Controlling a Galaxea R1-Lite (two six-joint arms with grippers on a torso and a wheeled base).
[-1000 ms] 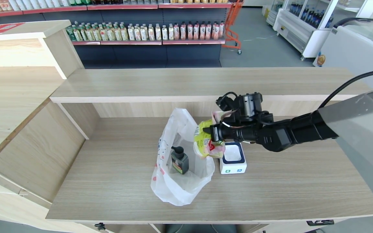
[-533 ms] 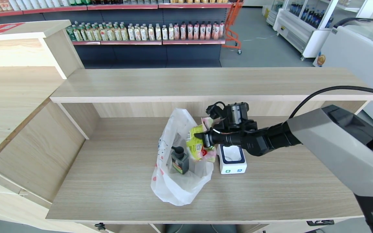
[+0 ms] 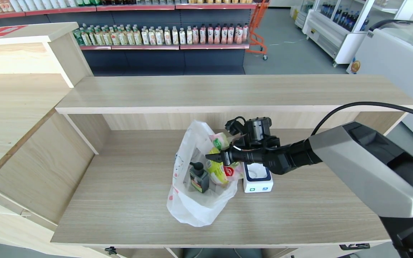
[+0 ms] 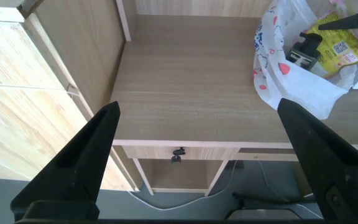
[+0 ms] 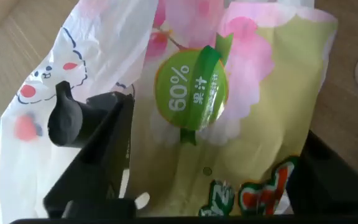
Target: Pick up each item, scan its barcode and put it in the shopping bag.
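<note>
Item: yellow-green snack packet (image 3: pixel 217 172), standing in the mouth of the white shopping bag (image 3: pixel 188 211) at mid-counter, just at 3 o'clock of the dark pump bottle (image 3: pixel 199 180) upright in the same bag. Right gripper (image 3: pixel 212 157): arm extends from 3 o'clock, the gripper lying across the packet's front over the bag opening, and it is opening and has let go of the packet. A white scanner (image 3: pixel 257 181) sits on the wooden counter (image 3: pixel 120 200) just beside the bag at 3 o'clock. Left gripper (image 4: pixel 199 109): jaws spread wide with nothing between them, off the counter's front edge, well apart from the bag toward 7 o'clock.
</note>
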